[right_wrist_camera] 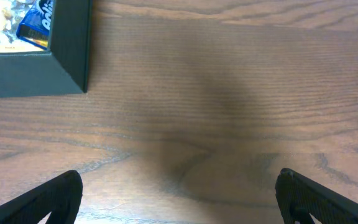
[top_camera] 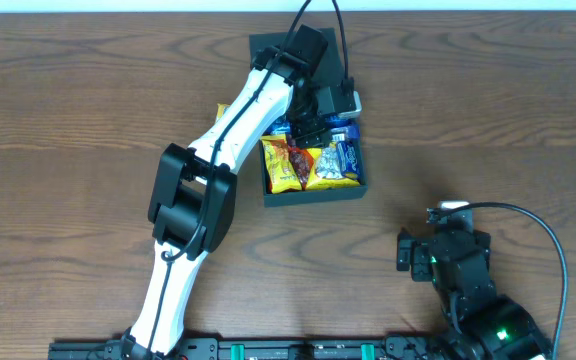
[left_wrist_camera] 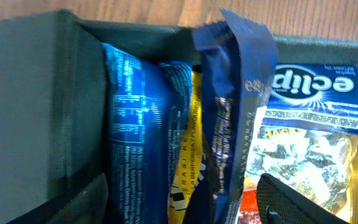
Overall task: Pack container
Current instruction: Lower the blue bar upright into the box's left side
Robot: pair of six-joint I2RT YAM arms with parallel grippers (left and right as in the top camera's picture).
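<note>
Left fingers [left_wrist_camera: 303, 202] stood apart, holding nothing, among snack packets [top_camera: 308, 165] inside the container [top_camera: 313, 195], set far-middle on the tabletop [top_camera: 68, 120]; right fingers [right_wrist_camera: 48, 199] gaped wide, empty, near its corner.

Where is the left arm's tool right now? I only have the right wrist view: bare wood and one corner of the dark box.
Observer: The left tool is over the far side of the dark teal-green square cardboard container, reaching down into it.
Operator: Is it gripping anything?
Observer: It looks like no. In the left wrist view its fingers stand apart on either side of an upright dark blue foil packet.
Operator: Any room left in there?
Observer: Probably little. From overhead, yellow crinkly snack packets fill the near side.
</note>
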